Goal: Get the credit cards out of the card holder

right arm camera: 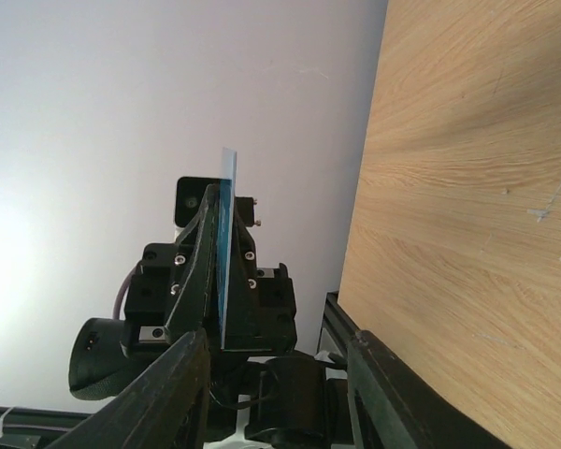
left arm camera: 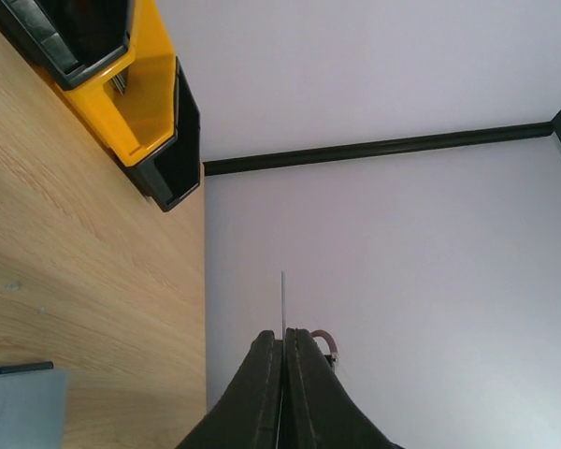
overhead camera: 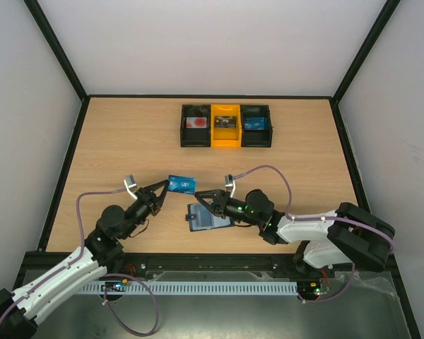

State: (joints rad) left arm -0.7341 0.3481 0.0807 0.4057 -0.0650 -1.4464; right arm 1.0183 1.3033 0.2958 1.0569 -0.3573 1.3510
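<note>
Top external view shows the card holder [overhead camera: 209, 217] lying open on the desk [overhead camera: 127, 141], a dark navy frame around pale grey-blue pockets. One bright blue credit card [overhead camera: 181, 184] is out of it, held in the air just left of and beyond the card holder. The left gripper [overhead camera: 165, 188] has its jaws clenched on the card's end. The right gripper [overhead camera: 200, 198] is in the air at the card's free right end, jaws released and holding nothing.

The desk is light wood grain, enclosed by pale walls [overhead camera: 198, 42] with black framing. A row of boxes [overhead camera: 226, 143], black, yellow, black, stands well beyond the card holder.

Left wrist view reduces the card to a thin pale line between the closed fingers [left arm camera: 262, 374]. Right wrist view shows the card's blue edge and the left gripper head-on.
</note>
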